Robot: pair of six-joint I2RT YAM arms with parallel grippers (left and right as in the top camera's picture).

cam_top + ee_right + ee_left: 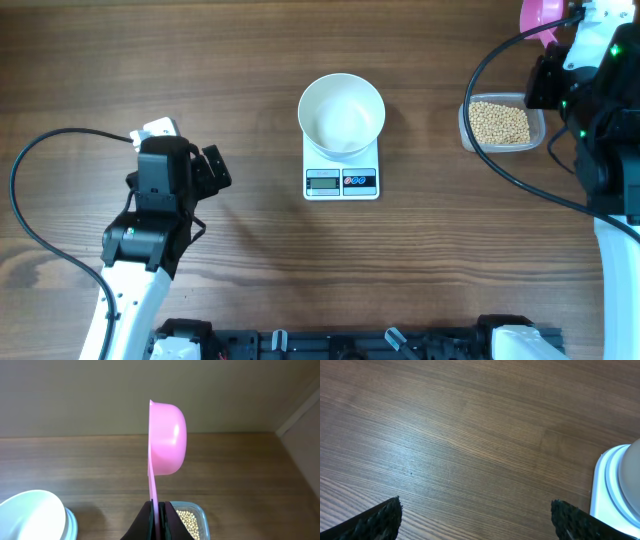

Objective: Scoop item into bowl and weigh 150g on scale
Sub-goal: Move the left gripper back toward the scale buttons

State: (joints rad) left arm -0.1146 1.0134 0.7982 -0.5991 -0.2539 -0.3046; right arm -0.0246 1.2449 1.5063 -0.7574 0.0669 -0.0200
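Pink scoop, seemingly light, rigid plastic: right hand is clenching its thin handle. Beans, loose, roll-prone, are lying near tabletop's right edge. Left hand: released.

White-linked, black-jointed left arm and right arm carry black cables; the left tool has textured black fingers

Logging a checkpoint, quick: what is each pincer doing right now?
Left pincer: open, holding nothing.
Right pincer: shut on the pink scoop.
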